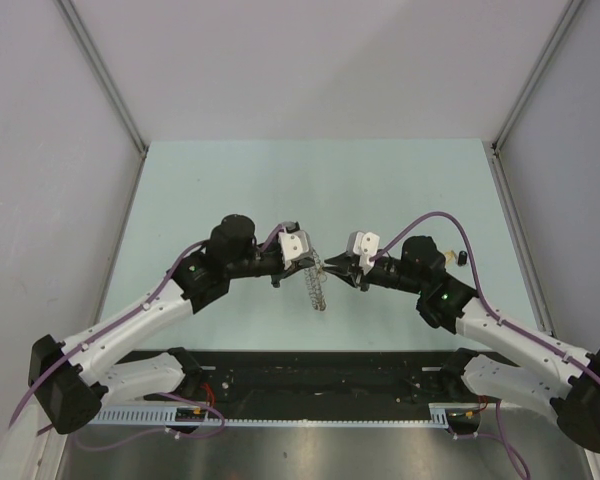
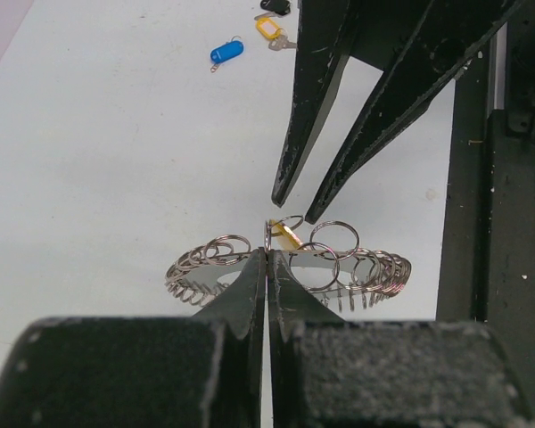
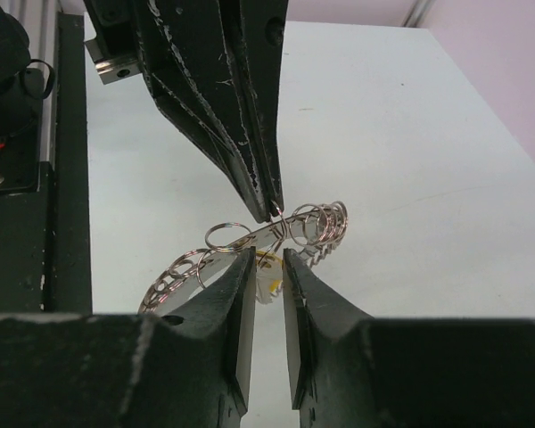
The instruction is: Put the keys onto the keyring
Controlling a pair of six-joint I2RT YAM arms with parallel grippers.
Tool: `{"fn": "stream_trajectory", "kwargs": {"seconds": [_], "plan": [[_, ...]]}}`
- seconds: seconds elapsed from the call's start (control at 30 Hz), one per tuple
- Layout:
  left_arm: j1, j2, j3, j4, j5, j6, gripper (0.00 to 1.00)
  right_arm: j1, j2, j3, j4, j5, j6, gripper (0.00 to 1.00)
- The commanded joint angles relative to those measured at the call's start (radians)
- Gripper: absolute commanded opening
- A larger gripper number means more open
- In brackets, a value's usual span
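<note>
Left gripper (image 2: 267, 255) is clamped tight on the rim of the keyring (image 2: 205, 267), fingers pressed together with no gap. The keyring sits mid-table between the two arms, seen edge-on from the left wrist as a scalloped arc of small loops. Right gripper (image 2: 296, 207) comes in from the opposite side with a narrow gap; bare table shows between its tips. The tips are just beside a small loop carrying a yellow key (image 2: 287, 235), and I cannot tell whether they touch. That key sits among the loops right next to the left gripper's pinch point, so the two sets of fingers crowd the same spot.

Well apart, on the table (image 1: 280, 180), lie a blue key (image 2: 225, 52), a loose yellow key (image 2: 269, 29) and a black key (image 2: 275, 5), close together. A purple cable (image 1: 450, 225) loops over the right arm.
</note>
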Motion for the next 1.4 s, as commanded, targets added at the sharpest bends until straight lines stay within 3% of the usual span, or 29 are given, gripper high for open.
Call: {"fn": "stream_trajectory", "kwargs": {"seconds": [0.0,0.83,1.03,1.37], "plan": [[-0.005,-0.038,-0.004,0.087,-0.002,-0.029,0.00,0.005,0.006,0.027,0.057,0.036,0.014,0.21],[-0.005,-0.071,-0.047,0.178,-0.033,-0.097,0.01,0.017,0.031,0.025,0.092,0.055,0.034,0.20],[-0.005,-0.080,-0.067,0.254,-0.049,-0.133,0.00,0.026,0.024,0.027,0.091,0.067,0.026,0.01],[-0.008,-0.114,-0.207,0.542,-0.121,-0.319,0.00,0.098,0.035,0.027,0.108,0.139,-0.021,0.00]]}}
